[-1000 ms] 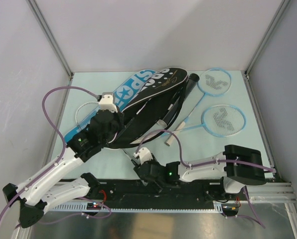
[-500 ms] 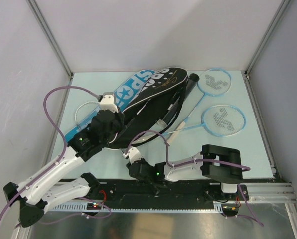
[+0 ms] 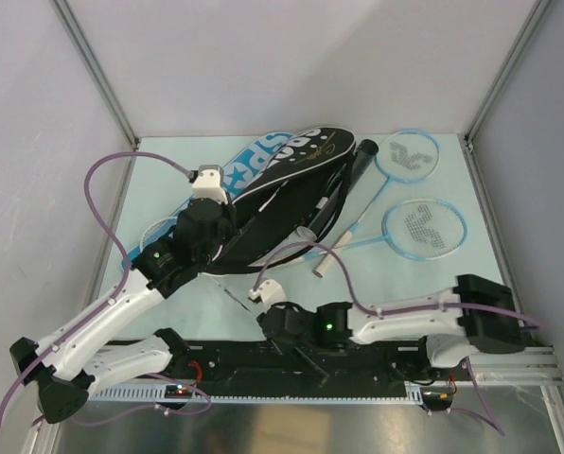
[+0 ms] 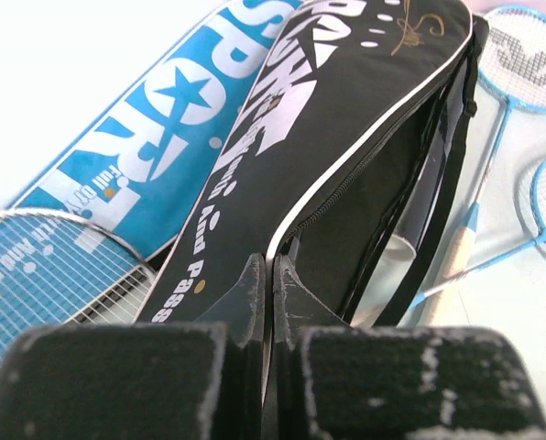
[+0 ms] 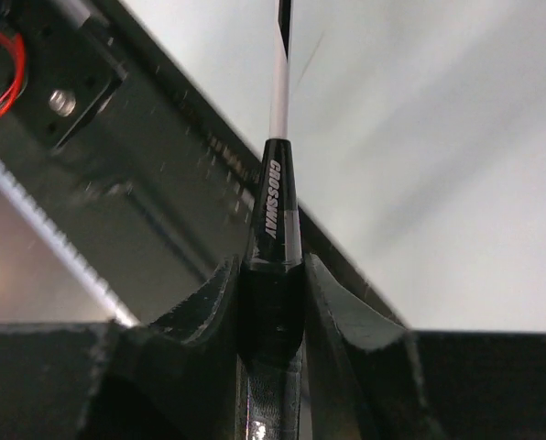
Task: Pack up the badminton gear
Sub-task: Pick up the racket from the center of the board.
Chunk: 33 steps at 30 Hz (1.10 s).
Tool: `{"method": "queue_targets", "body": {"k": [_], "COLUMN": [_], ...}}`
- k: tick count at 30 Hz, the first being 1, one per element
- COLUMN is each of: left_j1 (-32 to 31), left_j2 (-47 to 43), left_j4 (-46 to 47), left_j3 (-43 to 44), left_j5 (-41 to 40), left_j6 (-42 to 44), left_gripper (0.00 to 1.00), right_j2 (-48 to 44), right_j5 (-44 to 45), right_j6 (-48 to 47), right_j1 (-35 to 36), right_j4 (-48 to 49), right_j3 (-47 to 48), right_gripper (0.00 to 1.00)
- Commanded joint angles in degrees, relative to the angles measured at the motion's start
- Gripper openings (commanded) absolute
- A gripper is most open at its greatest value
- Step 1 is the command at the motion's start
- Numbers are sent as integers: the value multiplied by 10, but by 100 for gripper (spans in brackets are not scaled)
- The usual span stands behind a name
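My left gripper [image 3: 223, 230] is shut on the white-piped edge of the open black cover [image 3: 284, 189], seen close in the left wrist view [image 4: 271, 275]. The cover's zip mouth [image 4: 383, 183] gapes. The blue cover [image 3: 263, 159] lies partly under it. My right gripper [image 3: 271, 320] is shut on the black handle [image 5: 271, 302] of a white racket. Its "CROSSWAY" shaft [image 5: 275, 197] runs away from the fingers, and its head [image 3: 159, 232] lies at the left, partly hidden by my left arm. Two light-blue rackets [image 3: 407, 153] [image 3: 424, 228] and a black tube [image 3: 358, 165] lie at the right.
The black rail [image 3: 358, 364] with the arm bases runs along the near edge, right under my right gripper [image 5: 117, 183]. Metal frame posts [image 3: 97, 76] stand at the back corners. A purple cable [image 3: 121, 165] loops above my left arm. No shuttlecocks show.
My left gripper has barely moved, still holding the black cover's edge. My right arm swung left, then back right, and its gripper has just shut on the racket handle.
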Motion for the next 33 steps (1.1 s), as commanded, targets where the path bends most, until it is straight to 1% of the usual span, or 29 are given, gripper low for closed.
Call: {"method": "queue_targets", "body": {"k": [1, 3, 7, 11, 13, 16, 19, 23, 28, 33], "left_j1": [1, 0, 1, 0, 0, 1, 1, 0, 0, 1], "left_j2": [-4, -3, 1, -2, -9, -19, -24, -29, -43, -54], "left_j4": [30, 30, 30, 30, 30, 29, 27, 20, 16, 4], "left_j3": [49, 58, 71, 81, 84, 87, 85, 67, 37, 27], "left_j5": [-57, -66, -85, -109, -119, -127, -126, -120, -132, -170], "left_j6": [34, 41, 63, 80, 85, 90, 95, 91, 85, 99], "left_gripper": [0, 0, 0, 0, 0, 0, 0, 0, 0, 0], "right_j2": [-87, -115, -176, -222, -223, -216, -204, -191, -203, -224], "right_j5": [-44, -29, 24, 85, 108, 136, 153, 174, 210, 248], "right_j6": [138, 199, 354, 512, 562, 594, 618, 698, 723, 713], "right_j1": [33, 63, 132, 223, 258, 297, 316, 333, 335, 315], "right_j4": [-216, -292, -450, -571, -619, -656, -681, -772, -785, -786], "right_j3": [16, 20, 36, 76, 103, 147, 178, 211, 217, 221], "right_gripper": [0, 0, 0, 0, 0, 0, 0, 0, 0, 0]}}
